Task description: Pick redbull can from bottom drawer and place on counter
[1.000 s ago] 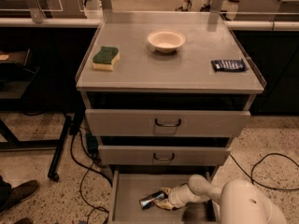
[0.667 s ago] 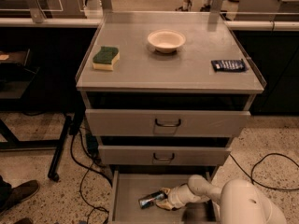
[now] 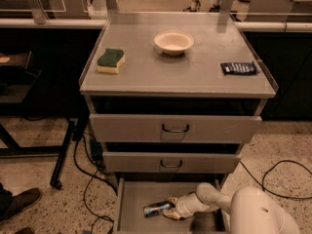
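One view, bottom drawer point(image 3: 132, 200): pulled open, front edge cut off by the frame.
Redbull can point(image 3: 157, 209): lying inside the drawer, left of centre.
Pincer point(image 3: 170, 213): inside the drawer at the can's right end; grip cannot be told.
Desk point(image 3: 195, 74): above the drawer, rimmed, open room mid-front.

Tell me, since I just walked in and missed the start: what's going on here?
The robot is reaching into the pulled-out bottom drawer of the cabinet. Its hand is right at the redbull can, which lies on its side on the drawer floor. The can is not yet lifted. The counter above, where the can should go, holds a sponge, a bowl and a dark packet.
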### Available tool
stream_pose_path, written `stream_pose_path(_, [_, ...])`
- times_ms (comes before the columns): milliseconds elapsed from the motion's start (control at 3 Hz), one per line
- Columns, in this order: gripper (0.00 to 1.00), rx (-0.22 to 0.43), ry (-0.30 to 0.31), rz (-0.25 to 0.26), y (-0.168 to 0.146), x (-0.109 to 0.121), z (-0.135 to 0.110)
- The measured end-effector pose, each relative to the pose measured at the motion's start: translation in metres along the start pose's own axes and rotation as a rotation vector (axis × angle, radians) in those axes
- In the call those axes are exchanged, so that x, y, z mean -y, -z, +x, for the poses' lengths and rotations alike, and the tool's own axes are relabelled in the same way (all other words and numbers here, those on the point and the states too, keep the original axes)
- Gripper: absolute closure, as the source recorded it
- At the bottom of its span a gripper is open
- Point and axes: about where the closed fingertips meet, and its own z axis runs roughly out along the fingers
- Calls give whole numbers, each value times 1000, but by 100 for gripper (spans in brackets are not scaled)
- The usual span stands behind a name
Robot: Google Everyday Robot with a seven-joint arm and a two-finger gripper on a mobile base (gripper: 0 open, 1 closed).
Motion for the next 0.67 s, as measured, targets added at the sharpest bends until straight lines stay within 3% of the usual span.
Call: stream_pose_path(667, [100, 87, -4, 22, 17, -20, -18])
